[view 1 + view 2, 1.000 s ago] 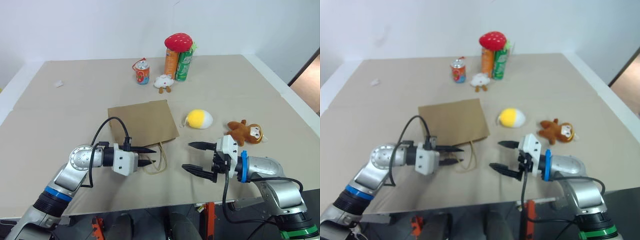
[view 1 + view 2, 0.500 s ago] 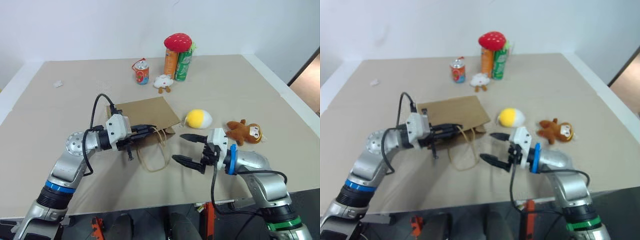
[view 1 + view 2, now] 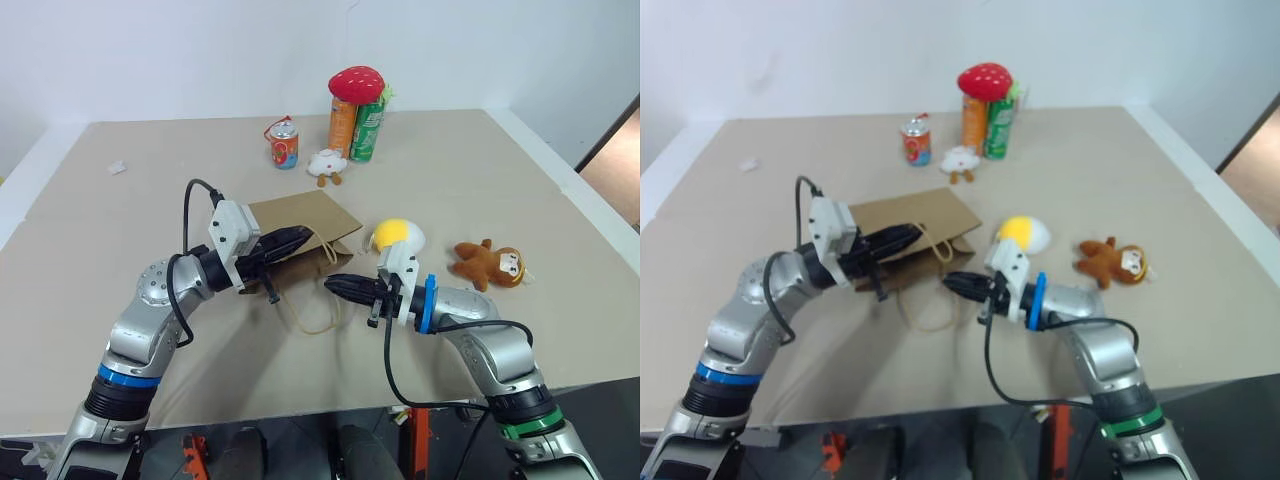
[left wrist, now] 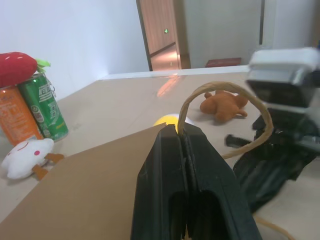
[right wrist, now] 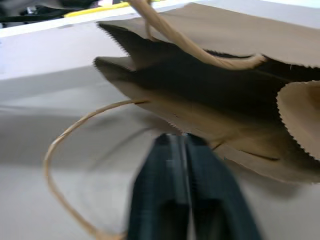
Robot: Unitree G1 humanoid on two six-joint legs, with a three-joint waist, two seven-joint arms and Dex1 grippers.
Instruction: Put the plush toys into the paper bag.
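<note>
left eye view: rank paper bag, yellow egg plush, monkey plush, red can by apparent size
1. paper bag, clearly largest.
2. monkey plush.
3. yellow egg plush, partly hidden by the right arm, so close to the monkey; order unsure.
4. red can, smallest, but farther from the camera.

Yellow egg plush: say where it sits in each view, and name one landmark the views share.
Left eye view: the yellow egg plush lies on the table right of the paper bag, just beyond the right gripper.
Right eye view: the same spot.
Left wrist view: a yellow sliver past the bag's edge, above the left gripper.
Right wrist view: not in it.
Shared landmark: the paper bag.
</note>
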